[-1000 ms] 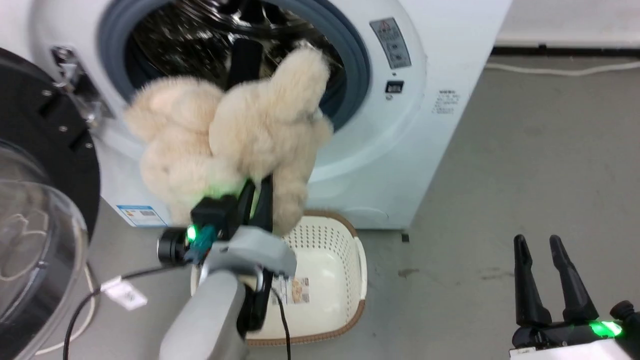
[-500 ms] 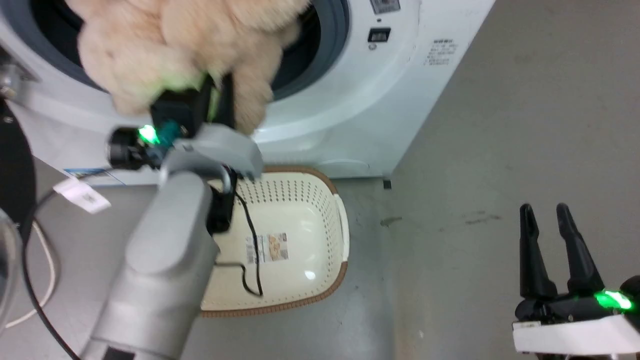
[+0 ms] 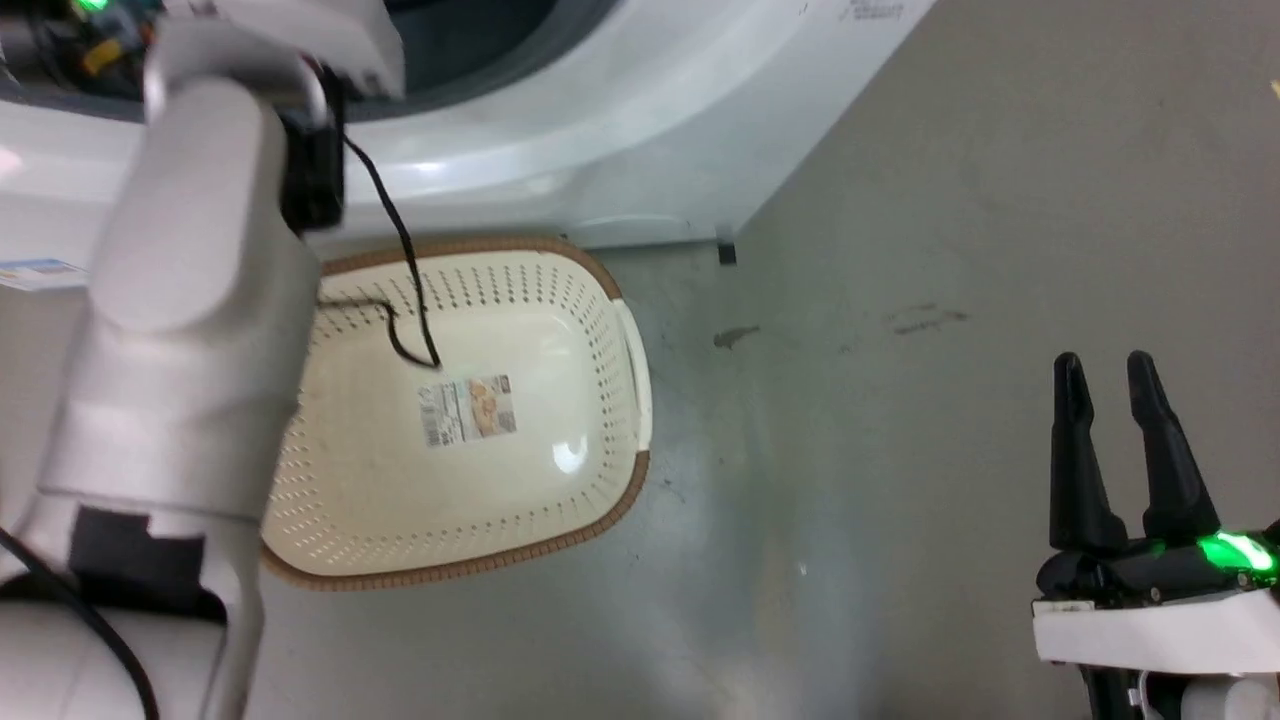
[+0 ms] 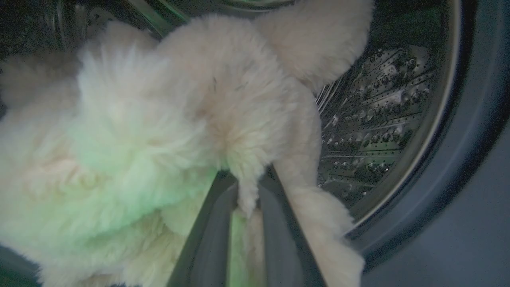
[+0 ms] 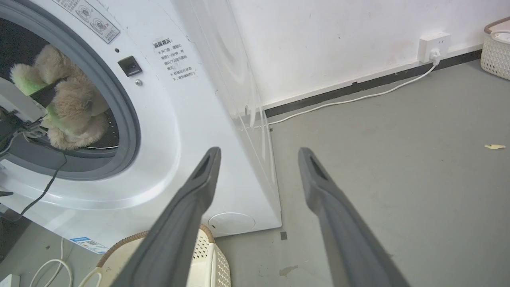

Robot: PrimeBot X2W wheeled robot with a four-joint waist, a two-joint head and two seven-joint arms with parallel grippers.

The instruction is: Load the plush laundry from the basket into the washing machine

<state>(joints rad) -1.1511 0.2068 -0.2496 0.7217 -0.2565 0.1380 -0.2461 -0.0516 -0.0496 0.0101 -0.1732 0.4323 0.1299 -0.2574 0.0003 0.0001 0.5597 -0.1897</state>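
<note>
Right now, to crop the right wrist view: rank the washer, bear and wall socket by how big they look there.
1. washer
2. bear, partly hidden
3. socket, which looks smallest but is also farthest from the camera

Basket [image 3: 520, 290] partly behind left forearm [image 3: 190, 300]

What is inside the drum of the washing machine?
The teddy bear, pinched by the left pincer, is inside the drum. The bear covers most of the drum's back, so anything behind it is hidden.
</note>
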